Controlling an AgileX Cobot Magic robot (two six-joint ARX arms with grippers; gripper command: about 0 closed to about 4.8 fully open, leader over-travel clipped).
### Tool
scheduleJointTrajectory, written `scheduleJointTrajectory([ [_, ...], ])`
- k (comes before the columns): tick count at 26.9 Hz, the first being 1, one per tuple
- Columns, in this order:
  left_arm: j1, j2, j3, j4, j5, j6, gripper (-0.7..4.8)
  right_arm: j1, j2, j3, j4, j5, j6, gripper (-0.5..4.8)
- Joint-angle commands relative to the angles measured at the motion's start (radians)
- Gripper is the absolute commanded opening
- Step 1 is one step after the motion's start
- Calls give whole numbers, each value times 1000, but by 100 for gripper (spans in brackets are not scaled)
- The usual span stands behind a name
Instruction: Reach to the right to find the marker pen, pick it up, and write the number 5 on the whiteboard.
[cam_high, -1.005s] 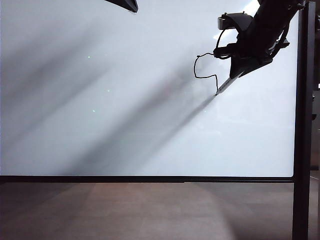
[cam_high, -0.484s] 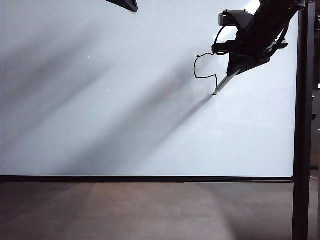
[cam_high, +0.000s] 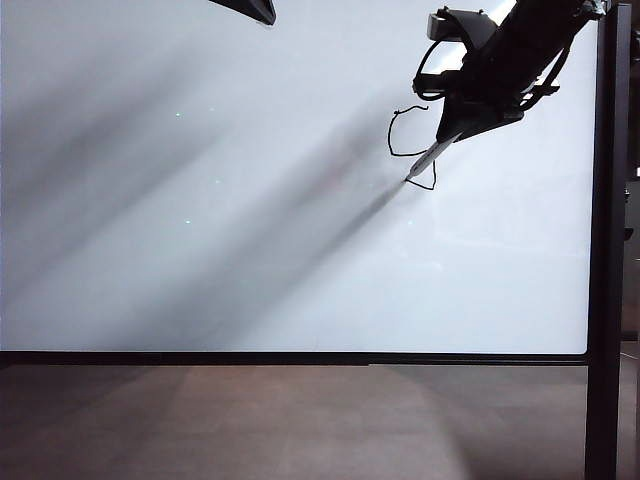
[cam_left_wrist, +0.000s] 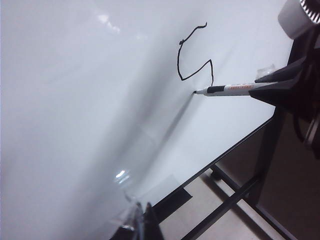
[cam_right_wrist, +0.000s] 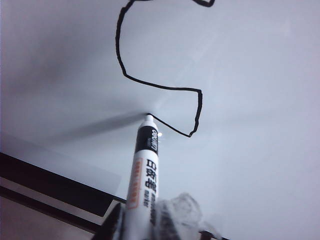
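In the upper right of the exterior frame, the right gripper (cam_high: 468, 124) is clenching the marker pen (cam_high: 431, 157), pressing its tip against the whiteboard (cam_high: 250, 250) at the tail of the number 5 (cam_high: 410, 145). At the top edge, left of centre, the left gripper (cam_high: 245, 8) is hanging; it is clenched on nothing.

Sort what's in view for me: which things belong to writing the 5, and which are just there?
In the job:
- marker pen, held in the right pincer
- number 5, nearly drawn
- whiteboard

Just there:
- left pincer, idle at the board's top edge
- stand post
- floor
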Motion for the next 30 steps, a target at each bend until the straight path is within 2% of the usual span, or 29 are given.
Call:
scheduleJointTrajectory([
  [1,0,-3,5,6,-3,0,-5,2,-4,7,42,-21,15,-6],
  [8,0,-3,5,6,-3,0,-5,2,-2,7,43,-61,18,-6],
  [21,0,-3,5,5,-3,0,-5,2,2,7,40,-61,21,-6],
  [30,2,-56,5,12,-52,0,-5,0,-166,-4,-88,-53,11,-6],
])
